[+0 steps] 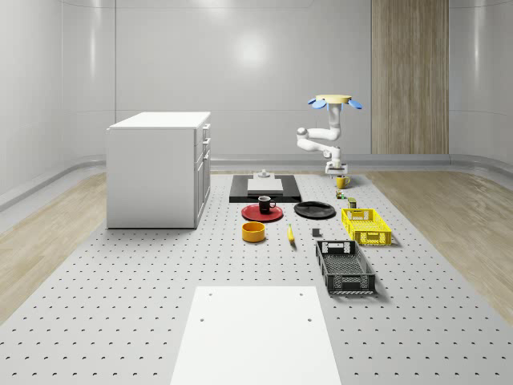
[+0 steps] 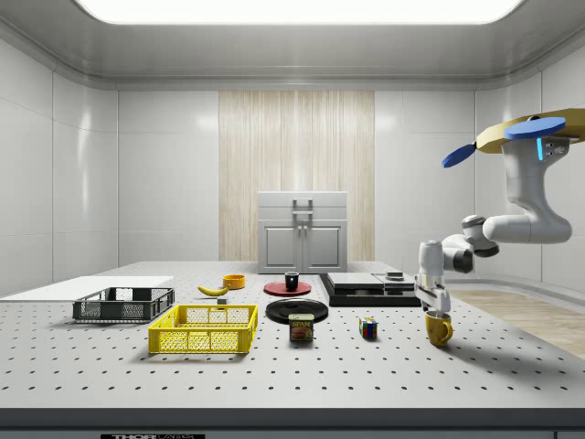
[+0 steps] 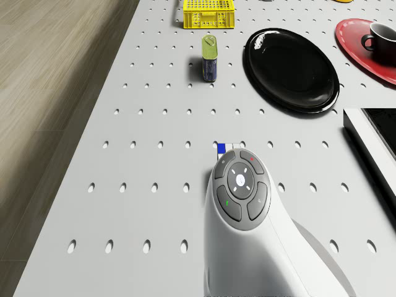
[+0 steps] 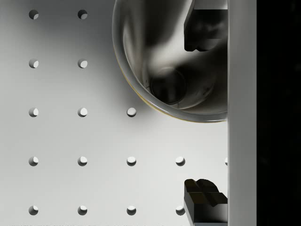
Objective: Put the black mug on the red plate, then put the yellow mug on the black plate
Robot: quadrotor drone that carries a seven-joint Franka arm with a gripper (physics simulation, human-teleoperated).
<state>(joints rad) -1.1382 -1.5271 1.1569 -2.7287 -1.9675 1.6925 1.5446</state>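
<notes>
The yellow mug [image 1: 342, 182] [image 2: 439, 327] stands on the table near its far right corner in the whole-scene view. My drone [image 1: 335, 102] [image 2: 530, 133] hovers near that spot. The arm reaches down, and the gripper [image 1: 337, 171] [image 2: 433, 302] [image 4: 204, 113] is open at the mug's rim. In the wrist view one finger [image 4: 207, 30] is inside the mug [image 4: 160, 61] and the other [image 4: 204, 200] is outside its wall. The black mug [image 1: 265, 204] [image 3: 378, 36] sits on the red plate [image 1: 255, 213] [image 3: 356, 37]. The black plate [image 1: 314, 210] [image 3: 291, 62] lies bare beside it.
A tin can [image 3: 210, 59] and a colour cube [image 2: 367, 328] stand between the mug and the black plate. A yellow crate [image 1: 366, 225], a black crate [image 1: 345, 266], a banana [image 1: 290, 233], an orange bowl [image 1: 253, 232], a black slab [image 1: 264, 188] and a white cabinet [image 1: 160, 168] share the table.
</notes>
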